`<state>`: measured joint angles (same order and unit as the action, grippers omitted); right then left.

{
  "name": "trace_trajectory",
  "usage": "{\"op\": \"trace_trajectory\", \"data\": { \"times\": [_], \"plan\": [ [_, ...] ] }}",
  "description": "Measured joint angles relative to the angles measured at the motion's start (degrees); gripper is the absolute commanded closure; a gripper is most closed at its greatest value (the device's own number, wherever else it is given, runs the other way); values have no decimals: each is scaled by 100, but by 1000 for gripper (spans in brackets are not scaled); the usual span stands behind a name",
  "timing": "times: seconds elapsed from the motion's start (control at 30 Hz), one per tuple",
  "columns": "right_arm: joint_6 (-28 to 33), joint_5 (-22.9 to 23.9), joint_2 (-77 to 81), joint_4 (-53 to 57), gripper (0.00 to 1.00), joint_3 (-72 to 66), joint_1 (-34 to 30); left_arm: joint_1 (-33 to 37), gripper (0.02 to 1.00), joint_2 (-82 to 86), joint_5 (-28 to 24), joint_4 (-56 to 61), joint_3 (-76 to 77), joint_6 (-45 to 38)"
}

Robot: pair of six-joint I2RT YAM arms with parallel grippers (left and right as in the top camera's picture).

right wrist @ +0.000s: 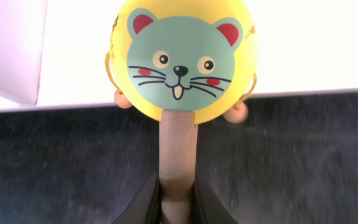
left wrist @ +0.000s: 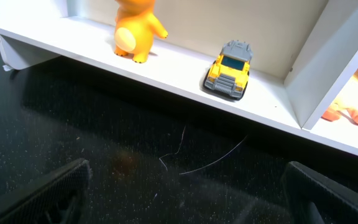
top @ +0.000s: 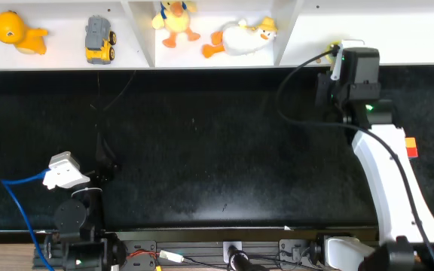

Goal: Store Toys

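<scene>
- The rattle drum (right wrist: 182, 59) – a yellow round head with a teal cat face, on a plain wooden handle (right wrist: 178, 146) – is at the front edge of the white shelf (right wrist: 316, 50). Its head is over the shelf floor and its handle points back out over the black table mat (right wrist: 303, 162).
- A small wooden bead (right wrist: 122, 98) hangs at each side of the head.
- The right claw (right wrist: 178, 202) is clamped narrowly on the lower end of the handle, one finger pressed to each side.
- In the top view the right claw (top: 345, 68) is at the shelf's rightmost compartment, just past an upright divider (right wrist: 11, 50).
- The next compartment along holds a yellow plush duck (top: 175, 22) and a white plush duck (top: 243, 38) lying on its side.
- The compartment at the left holds an orange toy figure and, near it but apart, a yellow and grey toy truck (left wrist: 230, 70) facing out.
- The left claw (left wrist: 188, 180) is spread wide and holds nothing – it sits well above the mat at the left, well back from the shelf.
</scene>
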<state>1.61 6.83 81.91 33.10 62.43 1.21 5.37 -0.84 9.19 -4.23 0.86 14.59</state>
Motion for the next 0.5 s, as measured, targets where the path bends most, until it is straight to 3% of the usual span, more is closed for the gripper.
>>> {"op": "trace_trajectory", "data": {
  "times": [0.5],
  "plan": [
    [334,-81,1075,-1982,954,-11,0,0,20,0,0,0,0,0]
  ]
}}
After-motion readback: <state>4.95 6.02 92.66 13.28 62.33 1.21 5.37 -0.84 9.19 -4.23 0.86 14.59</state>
